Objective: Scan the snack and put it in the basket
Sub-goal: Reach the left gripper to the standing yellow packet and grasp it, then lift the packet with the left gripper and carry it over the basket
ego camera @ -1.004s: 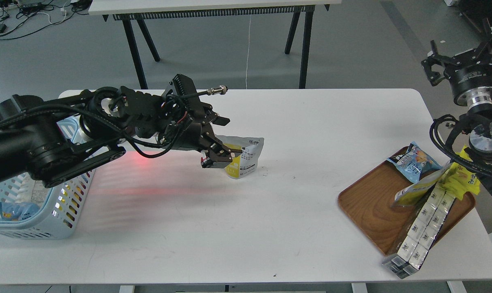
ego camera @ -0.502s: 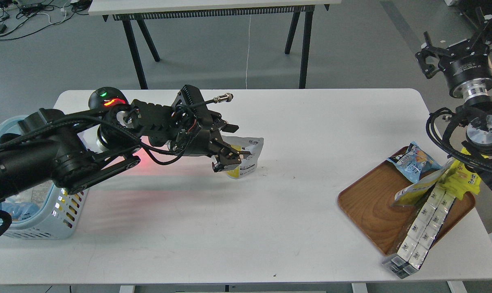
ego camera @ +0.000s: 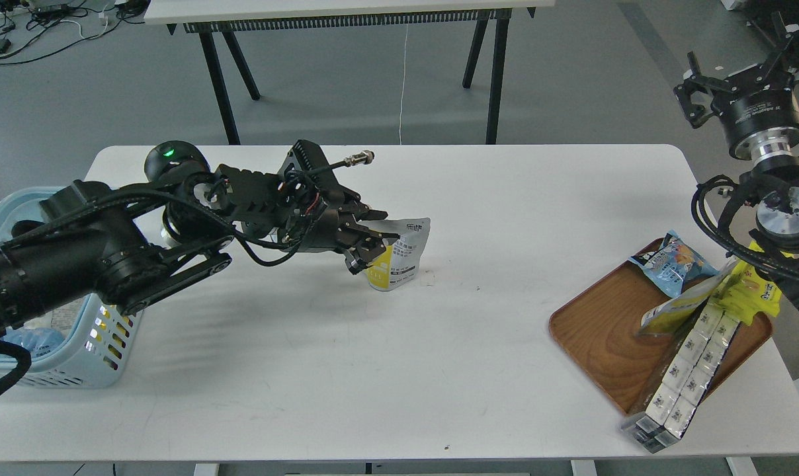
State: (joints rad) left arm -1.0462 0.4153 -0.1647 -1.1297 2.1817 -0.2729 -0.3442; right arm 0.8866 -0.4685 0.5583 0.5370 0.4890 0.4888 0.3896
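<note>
The snack [ego camera: 401, 259], a small stand-up pouch with a yellow front and a white-grey text panel, stands upright on the white table near its middle. My left gripper [ego camera: 374, 245] is at the pouch's upper left edge. Its jaws are narrowly open around that edge: one finger lies across the pouch top, the other sits lower on its left side. The light blue basket [ego camera: 102, 344] stands at the table's left edge, partly hidden by my left arm. My right gripper [ego camera: 737, 69] is raised off the table's far right, open and empty.
A black round scanner with a green light [ego camera: 169, 156] stands at the back left behind my arm. A brown wooden tray [ego camera: 598, 330] at the right holds a blue snack bag [ego camera: 671, 261], a bright yellow packet [ego camera: 756, 291] and strips of small boxes [ego camera: 684, 370].
My left gripper moved right onto the pouch and its jaws narrowed around the top left edge. The red glow on the table went out. The right arm rose slightly, then held still.
</note>
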